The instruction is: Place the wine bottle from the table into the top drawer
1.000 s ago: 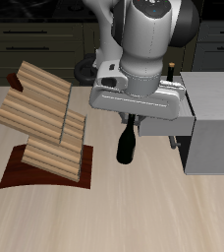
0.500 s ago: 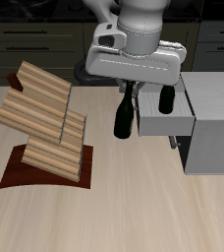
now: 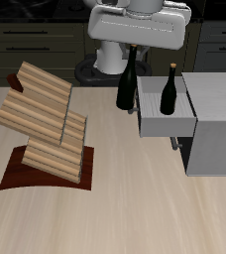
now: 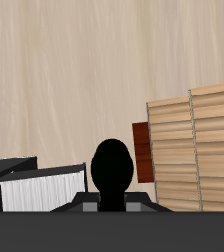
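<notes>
The hand (image 3: 133, 46) is clamped on the wine bottle (image 3: 128, 81), hanging upright above the desk (image 3: 115, 208) just beside the open top drawer (image 3: 170, 121), which lies sideways from it.

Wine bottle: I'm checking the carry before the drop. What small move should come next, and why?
Probably shift it sideways over the top drawer. The gripper holds the wine bottle raised, just outside the drawer's wall, and a second bottle already stands inside.
</notes>
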